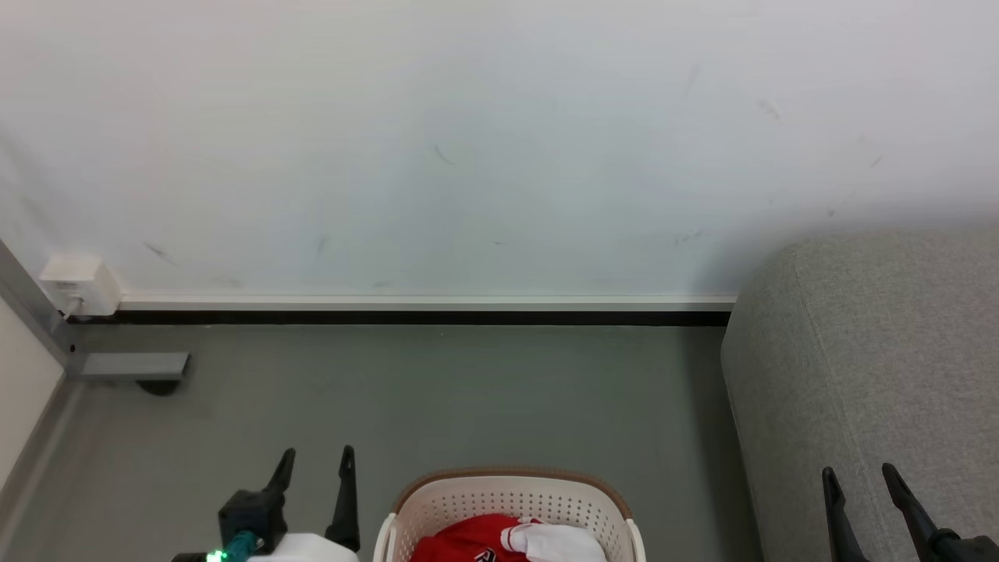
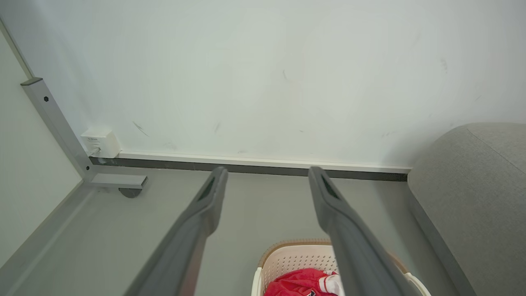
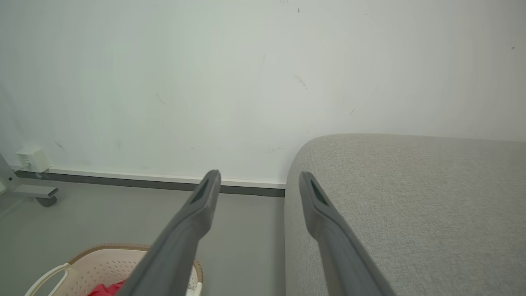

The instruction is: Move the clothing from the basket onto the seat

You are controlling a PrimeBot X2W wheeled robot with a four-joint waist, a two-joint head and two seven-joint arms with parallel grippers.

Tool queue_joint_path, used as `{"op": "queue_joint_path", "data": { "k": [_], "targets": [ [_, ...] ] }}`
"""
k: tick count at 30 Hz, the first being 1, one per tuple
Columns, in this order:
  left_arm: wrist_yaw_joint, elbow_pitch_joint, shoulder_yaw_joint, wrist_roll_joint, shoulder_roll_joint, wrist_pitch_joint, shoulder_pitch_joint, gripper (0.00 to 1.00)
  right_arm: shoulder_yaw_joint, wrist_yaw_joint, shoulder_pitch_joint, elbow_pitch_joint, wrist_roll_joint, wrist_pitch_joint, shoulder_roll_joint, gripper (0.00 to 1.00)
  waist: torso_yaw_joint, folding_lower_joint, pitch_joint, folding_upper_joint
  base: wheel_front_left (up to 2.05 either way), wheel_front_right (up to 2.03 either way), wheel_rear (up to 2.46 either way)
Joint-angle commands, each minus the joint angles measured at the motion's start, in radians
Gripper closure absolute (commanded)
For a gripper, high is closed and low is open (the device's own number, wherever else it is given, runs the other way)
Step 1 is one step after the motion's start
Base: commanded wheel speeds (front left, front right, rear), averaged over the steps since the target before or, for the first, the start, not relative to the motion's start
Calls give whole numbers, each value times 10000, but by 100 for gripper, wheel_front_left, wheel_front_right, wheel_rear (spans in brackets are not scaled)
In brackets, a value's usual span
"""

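First, I must lower the left gripper (jaws wide and empty, as on the right gripper) into the basket and pinch a thick fold of the clothing.

Head camera looks forward and down; both wrist cameras face the scuffed white wall (all share the cream-white holed basket, bottom edge).

Both jaws have long dark grey tapered fingers; the left wrist is white with a green light
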Motion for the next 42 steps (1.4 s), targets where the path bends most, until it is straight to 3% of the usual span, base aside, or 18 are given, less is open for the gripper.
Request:
{"op": "queue_joint_path", "data": {
  "k": [1, 42],
  "targets": [
    [-10, 21, 18, 87, 71, -23, 93, 0, -42, -24, 51, 43, 25, -38, -102, 0, 16, 0, 10, 0, 0, 0, 0],
    [5, 66, 46, -170, 67, -17, -203, 0, -108, -24, -339, -34, 219, -38, -88, 0, -26, 0, 528, 0, 0, 0, 0]
  ]
}}
